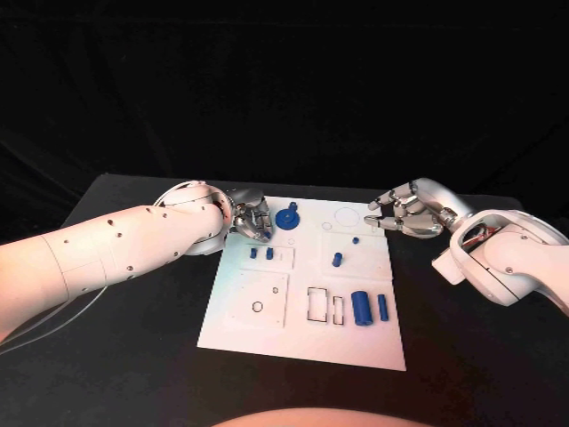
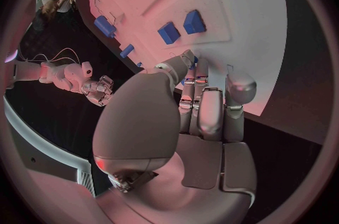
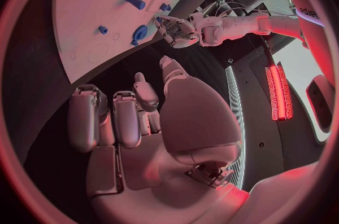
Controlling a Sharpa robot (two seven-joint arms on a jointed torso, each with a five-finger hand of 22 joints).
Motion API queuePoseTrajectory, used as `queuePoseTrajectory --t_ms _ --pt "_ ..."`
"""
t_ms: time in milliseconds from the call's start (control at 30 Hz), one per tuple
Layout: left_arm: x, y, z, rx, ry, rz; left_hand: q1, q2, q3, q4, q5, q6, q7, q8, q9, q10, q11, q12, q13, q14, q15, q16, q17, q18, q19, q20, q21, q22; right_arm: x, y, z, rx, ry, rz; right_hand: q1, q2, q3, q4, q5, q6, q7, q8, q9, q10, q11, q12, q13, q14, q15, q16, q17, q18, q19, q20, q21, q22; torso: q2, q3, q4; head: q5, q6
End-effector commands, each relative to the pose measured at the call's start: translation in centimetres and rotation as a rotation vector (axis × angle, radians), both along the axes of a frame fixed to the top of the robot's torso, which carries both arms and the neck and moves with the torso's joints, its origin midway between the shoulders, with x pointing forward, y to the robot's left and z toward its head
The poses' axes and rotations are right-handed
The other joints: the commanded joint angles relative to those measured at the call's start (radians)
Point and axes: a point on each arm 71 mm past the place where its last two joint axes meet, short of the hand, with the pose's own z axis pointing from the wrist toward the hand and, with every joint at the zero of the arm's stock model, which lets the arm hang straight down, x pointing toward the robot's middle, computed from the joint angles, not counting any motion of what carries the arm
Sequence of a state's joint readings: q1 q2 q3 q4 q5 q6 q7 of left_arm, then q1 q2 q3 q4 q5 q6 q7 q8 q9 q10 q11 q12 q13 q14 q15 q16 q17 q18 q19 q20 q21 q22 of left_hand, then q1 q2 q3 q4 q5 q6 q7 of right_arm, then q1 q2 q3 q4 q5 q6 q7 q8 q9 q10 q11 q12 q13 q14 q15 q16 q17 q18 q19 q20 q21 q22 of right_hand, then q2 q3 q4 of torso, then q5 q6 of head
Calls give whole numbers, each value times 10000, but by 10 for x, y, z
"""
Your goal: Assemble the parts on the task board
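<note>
Where the task board (image 1: 252, 331) comes nearest the robot, its white near edge is bare. Just beyond that, still on the board: two outlined slots, then a thick blue cylinder (image 1: 362, 308) and a thin blue rod (image 1: 383, 307) lying beside them toward the board's right edge. A small ring mark sits toward the board's left side.

Mid-board: two small blue blocks (image 1: 261, 253) side by side near the left edge, and a short blue peg (image 1: 337, 260) closer to the middle.

Far end of the board: blue gear-like part (image 1: 287, 217) standing near the far-left corner. The left robot hand (image 1: 250, 218) is at that corner, fingers curled down toward the board just beside the gear. It most likely pinches a small blue piece; the fingertips can be seen in the head view and in the left wrist view. The right robot hand (image 1: 406, 213) hangs off the board's far-right corner, over the desk (image 1: 131, 356), fingers curled in on nothing visible.

Risks, as I judge them: left fingers crowd the gear, so a sideways brush could tip or shift it off its seat. The two blocks lie close to the same arm's path; a low sweep could scatter them. Loose round pieces nearer the robot could roll if the board is bumped.
</note>
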State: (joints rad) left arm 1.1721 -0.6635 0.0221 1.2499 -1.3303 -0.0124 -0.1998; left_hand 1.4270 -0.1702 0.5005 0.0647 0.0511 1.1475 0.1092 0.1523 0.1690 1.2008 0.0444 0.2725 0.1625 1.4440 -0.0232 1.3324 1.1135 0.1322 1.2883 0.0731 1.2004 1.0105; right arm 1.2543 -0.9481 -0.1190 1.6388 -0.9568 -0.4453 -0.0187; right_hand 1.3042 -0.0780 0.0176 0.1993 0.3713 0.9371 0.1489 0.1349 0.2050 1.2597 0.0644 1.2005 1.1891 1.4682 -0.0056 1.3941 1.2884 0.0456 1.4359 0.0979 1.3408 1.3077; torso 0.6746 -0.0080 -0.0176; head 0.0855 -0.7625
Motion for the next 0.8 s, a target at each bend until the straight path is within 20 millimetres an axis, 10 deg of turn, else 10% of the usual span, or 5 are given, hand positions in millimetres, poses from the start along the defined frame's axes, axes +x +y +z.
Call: queuePoseTrajectory --t_ms 33,800 --pt "-1 -1 -1 63 103 -116 -121 -55 2 -64 1 -106 67 -103 -44 21 37 -74 -5 6 -1 -44 -30 -118 -52 3 29 -35 0 1 0 -20 -36 98 -20 92 -59 19 46 37 -12 35 -12 -4 -11 -2 -22 389 -63 -41 -17 133 -45 -16 -42 1087 -1 -2 2 9 4" --pt "-1 0 -1 77 81 -44 -194 -238 49 -118 0 -577 203 -562 -260 97 125 -240 7 -37 72 -61 -141 -108 -113 49 -2 -77 0 0 0 -30 -42 66 -22 90 -63 20 46 34 -11 35 -13 -15 -11 -14 -36 385 -63 -52 -34 137 -54 -17 -59 1076 0 2 -5 26 -16"
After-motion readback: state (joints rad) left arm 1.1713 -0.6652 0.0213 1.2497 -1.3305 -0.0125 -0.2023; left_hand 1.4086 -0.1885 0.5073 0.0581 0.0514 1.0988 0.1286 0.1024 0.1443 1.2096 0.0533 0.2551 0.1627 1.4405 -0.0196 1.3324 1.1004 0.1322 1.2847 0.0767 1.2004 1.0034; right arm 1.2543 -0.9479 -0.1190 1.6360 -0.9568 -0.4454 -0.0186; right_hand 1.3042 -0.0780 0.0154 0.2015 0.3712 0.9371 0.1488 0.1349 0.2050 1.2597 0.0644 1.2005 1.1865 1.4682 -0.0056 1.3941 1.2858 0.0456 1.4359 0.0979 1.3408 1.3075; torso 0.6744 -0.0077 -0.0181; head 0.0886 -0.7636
